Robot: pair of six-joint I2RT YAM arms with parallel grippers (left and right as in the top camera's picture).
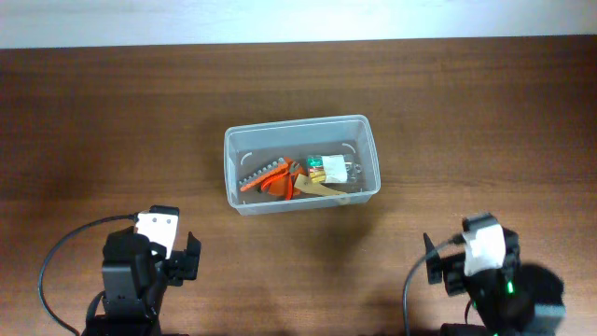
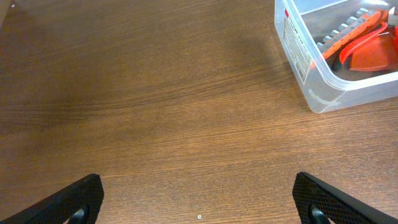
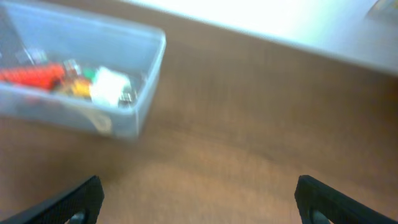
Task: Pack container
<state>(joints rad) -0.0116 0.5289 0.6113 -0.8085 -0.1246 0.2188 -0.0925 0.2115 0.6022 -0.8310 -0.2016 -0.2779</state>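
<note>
Though its walls are clear enough to see straight through, the container (image 1: pixel 280 145) is easy to pick out: a rectangular plastic tub with rounded corners and a raised rim, standing upright with its open mouth facing the overhead camera. In its lower half lie orange pieces (image 1: pixel 270 182), a grey toothed strip (image 1: pixel 254 174) and a small clear box (image 1: pixel 334 168) with green and yellow bits inside. My left wrist view shows a printed label (image 2: pixel 291 31) on its short end wall.

The tub sits on the brown wooden bench (image 1: pixel 93 112) near the middle of the overhead frame, a little above centre. My left claw (image 2: pixel 199 199) is at the lower left of that frame and my right claw (image 3: pixel 199 199) at the lower right, both well apart from the tub and touching nothing. From my left wrist the tub fills the upper right corner; from my right wrist it lies in the upper left, blurred.

Its long axis runs left to right across the overhead frame, the right end tilted slightly toward the top edge.

Both claws stand wide apart, with only bare bench between the fingers.
</note>
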